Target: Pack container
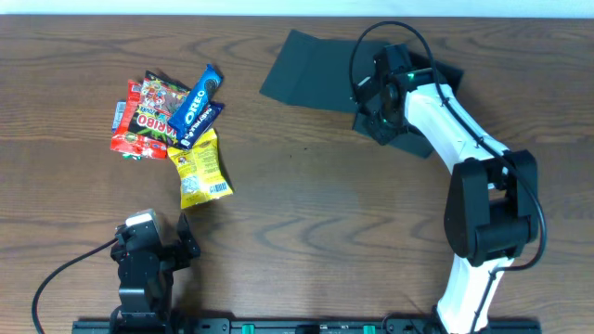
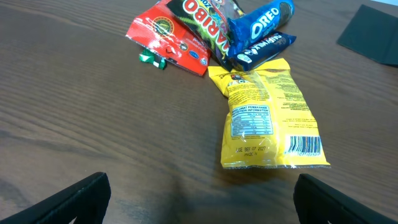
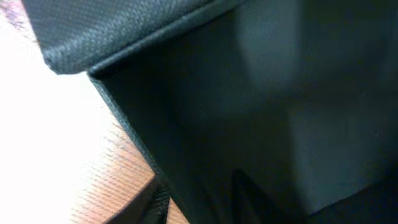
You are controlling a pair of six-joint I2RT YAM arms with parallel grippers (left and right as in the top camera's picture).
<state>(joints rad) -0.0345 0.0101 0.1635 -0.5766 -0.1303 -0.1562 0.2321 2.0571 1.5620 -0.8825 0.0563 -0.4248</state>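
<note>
The container (image 1: 311, 65) is a dark matte box at the back right of the table, its flap lid lying open to the left. My right gripper (image 1: 376, 107) is down at the box's front wall. In the right wrist view the dark wall (image 3: 186, 124) fills the frame and runs between my right gripper's (image 3: 199, 202) two fingers, one outside over the wood and one inside, still closing on it. My left gripper (image 1: 176, 239) rests near the front left, open and holding nothing; in the left wrist view its (image 2: 202, 199) fingers stand wide apart over bare wood.
A pile of snack packets lies at the back left: a red Haribo bag (image 1: 148, 116), a blue Oreo pack (image 1: 200, 93) and a yellow packet (image 1: 201, 169) nearest my left gripper. The yellow packet (image 2: 270, 118) lies flat just ahead of the left fingers.
</note>
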